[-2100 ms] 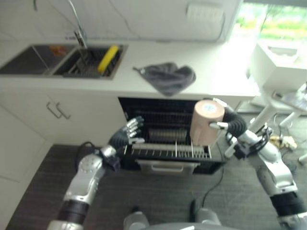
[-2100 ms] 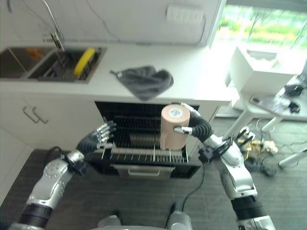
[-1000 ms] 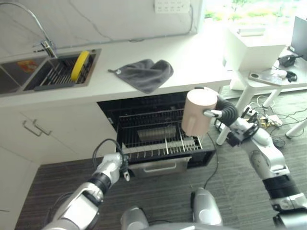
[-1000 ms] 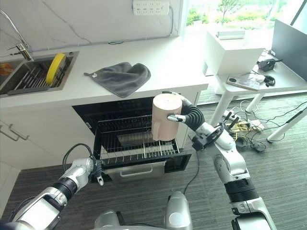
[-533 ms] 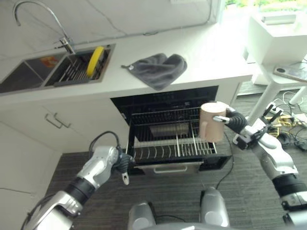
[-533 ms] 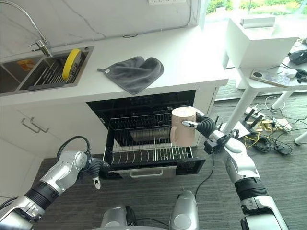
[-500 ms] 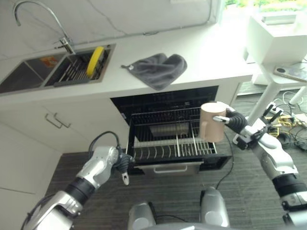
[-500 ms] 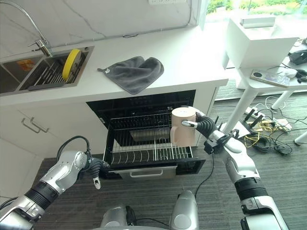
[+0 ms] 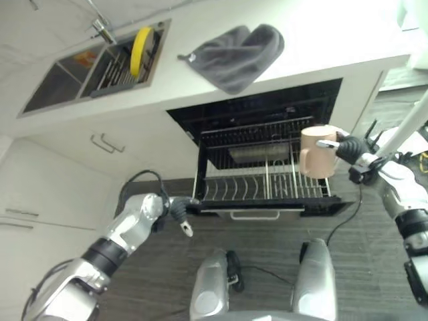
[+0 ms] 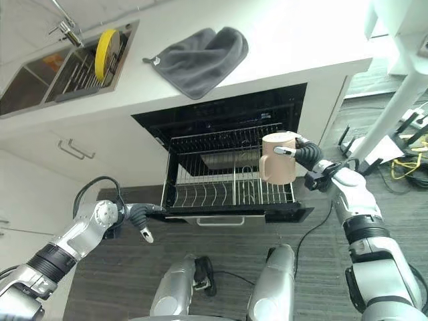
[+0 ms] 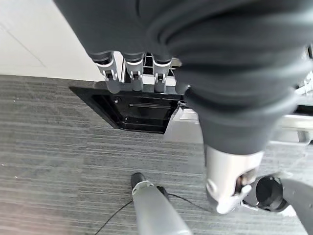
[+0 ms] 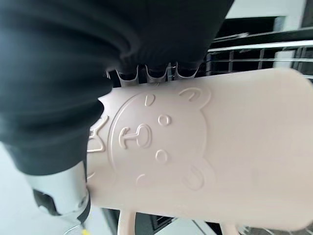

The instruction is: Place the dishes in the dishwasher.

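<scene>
A beige mug (image 9: 318, 154) with an embossed bear face (image 12: 161, 147) hangs upside down over the right end of the pulled-out dishwasher rack (image 9: 267, 204). My right hand (image 9: 349, 147) is shut on it from the right side. My left hand (image 9: 172, 208) is low at the rack's front left corner (image 11: 132, 105), curled on its front edge with the thumb hanging below. The rack's wire tines carry nothing. A yellow plate (image 9: 140, 45) stands on edge in the sink's drying rack.
A grey cloth (image 9: 237, 47) lies on the white counter above the dishwasher opening (image 10: 221, 114). The sink (image 9: 80, 67) is at the far left, with white cabinet doors (image 9: 60, 174) beneath. A white table leg (image 10: 394, 107) stands to the right. Dark floor lies in front.
The camera has shifted and now looks down more steeply. My right hand has lowered the mug toward the rack's right end. My left hand, open beside the rack earlier, now stays on its front corner.
</scene>
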Controlling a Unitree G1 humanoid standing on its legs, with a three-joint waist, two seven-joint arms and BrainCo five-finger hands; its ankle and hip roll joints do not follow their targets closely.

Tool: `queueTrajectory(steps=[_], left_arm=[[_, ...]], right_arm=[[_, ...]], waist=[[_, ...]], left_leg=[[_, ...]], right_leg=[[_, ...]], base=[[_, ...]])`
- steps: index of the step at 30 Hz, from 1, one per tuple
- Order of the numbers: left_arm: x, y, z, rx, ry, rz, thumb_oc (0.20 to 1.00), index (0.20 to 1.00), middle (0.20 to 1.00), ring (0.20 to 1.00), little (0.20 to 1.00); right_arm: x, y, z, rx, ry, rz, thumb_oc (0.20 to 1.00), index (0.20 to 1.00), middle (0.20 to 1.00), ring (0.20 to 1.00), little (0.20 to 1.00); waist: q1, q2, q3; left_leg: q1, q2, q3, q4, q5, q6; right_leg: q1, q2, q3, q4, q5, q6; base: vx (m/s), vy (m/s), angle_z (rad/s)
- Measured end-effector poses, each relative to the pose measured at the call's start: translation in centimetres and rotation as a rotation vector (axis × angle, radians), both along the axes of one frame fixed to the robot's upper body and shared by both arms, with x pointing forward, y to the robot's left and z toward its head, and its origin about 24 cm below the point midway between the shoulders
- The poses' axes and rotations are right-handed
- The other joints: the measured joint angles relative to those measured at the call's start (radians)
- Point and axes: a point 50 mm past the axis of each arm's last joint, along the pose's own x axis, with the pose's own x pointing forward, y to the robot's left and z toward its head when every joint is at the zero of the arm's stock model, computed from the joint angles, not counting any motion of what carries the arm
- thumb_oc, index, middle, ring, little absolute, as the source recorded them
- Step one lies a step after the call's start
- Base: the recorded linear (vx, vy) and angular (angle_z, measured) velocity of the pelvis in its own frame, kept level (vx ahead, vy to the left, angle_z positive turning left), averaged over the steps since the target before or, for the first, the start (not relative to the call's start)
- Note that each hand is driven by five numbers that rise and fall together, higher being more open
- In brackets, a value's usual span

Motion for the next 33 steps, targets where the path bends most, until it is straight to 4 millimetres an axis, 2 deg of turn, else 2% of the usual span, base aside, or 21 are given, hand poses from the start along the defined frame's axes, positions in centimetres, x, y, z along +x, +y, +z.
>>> queueTrajectory(steps=[5, 8, 11, 13, 17, 19, 21, 24, 28, 31, 33], left_arm=[[0.3, -0.3, 0.4, -0.05, -0.059, 0.011, 1.0, 1.0, 1.0, 1.0, 1.0], [0.3, -0.4, 0.6, -0.077, -0.072, 0.014, 1.0, 1.0, 1.0, 1.0, 1.0], [0.4, -0.8, 1.1, -0.124, -0.117, 0.003, 1.0, 1.0, 1.0, 1.0, 1.0], [0.4, -0.9, 1.2, -0.134, -0.127, 0.001, 1.0, 1.0, 1.0, 1.0, 1.0], [0.3, -0.9, 1.0, -0.135, -0.127, 0.004, 1.0, 1.0, 1.0, 1.0, 1.0], [0.3, -1.0, 1.1, -0.166, -0.144, 0.022, 1.0, 1.0, 1.0, 1.0, 1.0], [0.4, -0.8, 1.3, -0.168, -0.163, 0.031, 1.0, 1.0, 1.0, 1.0, 1.0], [1.4, -0.7, 2.5, -0.17, -0.255, 0.055, 1.0, 1.0, 1.0, 1.0, 1.0], [2.3, 0.1, 3.4, -0.162, -0.316, 0.113, 1.0, 1.0, 1.0, 1.0, 1.0], [2.5, 0.4, 3.0, -0.144, -0.301, 0.136, 1.0, 1.0, 1.0, 1.0, 1.0], [2.6, 0.5, 3.1, -0.141, -0.305, 0.145, 1.0, 1.0, 1.0, 1.0, 1.0]], right_arm=[[1.4, -0.1, 2.4, 0.006, -0.039, -0.022, 0.2, 0.2, 0.2, 0.2, 0.2], [2.0, 0.2, 3.2, -0.004, -0.042, -0.019, 0.2, 0.2, 0.2, 0.2, 0.2], [2.6, 0.1, 4.7, -0.005, -0.077, -0.043, 0.2, 0.2, 0.2, 0.2, 0.2], [2.8, 0.0, 4.6, -0.015, -0.06, -0.06, 0.2, 0.2, 0.2, 0.2, 0.2], [2.9, 0.0, 4.6, -0.018, -0.044, -0.073, 0.2, 0.2, 0.2, 0.2, 0.2], [3.3, 0.2, 5.8, -0.014, -0.074, -0.075, 0.2, 0.2, 0.2, 0.2, 0.2], [3.5, 0.2, 6.1, -0.025, -0.071, -0.082, 0.2, 0.2, 0.2, 0.2, 0.2], [4.0, 0.7, 8.1, -0.044, -0.122, -0.085, 0.2, 0.2, 0.2, 0.2, 0.2], [4.1, 0.5, 8.6, -0.049, -0.136, -0.108, 0.2, 0.2, 0.2, 0.2, 0.2], [4.1, 0.4, 8.9, -0.051, -0.149, -0.126, 0.2, 0.2, 0.2, 0.2, 0.2], [4.1, 0.5, 9.2, -0.05, -0.157, -0.126, 0.2, 0.2, 0.2, 0.2, 0.2]], waist=[[0.005, 0.025, 0.01], [0.012, 0.03, 0.012], [0.029, 0.061, 0.023], [0.034, 0.07, 0.025], [0.036, 0.069, 0.026], [0.041, 0.069, 0.027], [0.043, 0.069, 0.028], [0.048, 0.084, 0.035], [0.042, 0.065, 0.052], [0.034, 0.062, 0.057], [0.03, 0.048, 0.067]], left_leg=[[-0.042, -0.021, -0.005, -0.001, 0.012, 0.007], [-0.053, -0.03, -0.001, -0.003, 0.013, 0.009], [-0.097, -0.046, 0.0, -0.007, 0.02, 0.017], [-0.11, -0.048, 0.001, -0.006, 0.021, 0.018], [-0.132, -0.049, 0.0, -0.001, 0.021, 0.018], [-0.161, -0.056, 0.001, 0.0, 0.024, 0.023], [-0.176, -0.064, -0.001, 0.002, 0.022, 0.025], [-0.231, -0.061, -0.001, 0.027, 0.022, 0.025], [-0.271, -0.055, -0.029, 0.054, 0.008, 0.018], [-0.308, -0.055, -0.054, 0.083, -0.003, 0.019], [-0.308, -0.052, -0.058, 0.086, -0.01, 0.019]], right_leg=[[-0.051, -0.02, 0.005, 0.021, -0.002, -0.001], [-0.07, -0.024, 0.017, 0.02, 0.002, 0.002], [-0.122, -0.024, 0.03, 0.017, 0.02, 0.004], [-0.139, -0.024, 0.035, 0.018, 0.022, 0.005], [-0.16, -0.023, 0.037, 0.018, 0.025, 0.003], [-0.195, -0.022, 0.048, 0.019, 0.034, 0.002], [-0.216, -0.02, 0.056, 0.018, 0.036, 0.002], [-0.272, -0.01, 0.068, 0.026, 0.062, -0.002], [-0.31, 0.011, 0.075, 0.033, 0.069, -0.003], [-0.339, 0.022, 0.078, 0.038, 0.074, -0.005], [-0.338, 0.026, 0.079, 0.04, 0.074, -0.006]], base=[[0.0, 0.052, 0.07], [-0.01, 0.062, -0.04], [-0.03, 0.027, -0.06], [0.0, 0.0, 0.0], [0.02, 0.015, -0.02], [0.09, 0.012, -0.05], [0.04, 0.01, -0.12], [-0.02, -0.008, -0.13], [-0.02, -0.032, -0.14], [-0.03, -0.035, -0.12], [-0.03, -0.046, -0.07]])
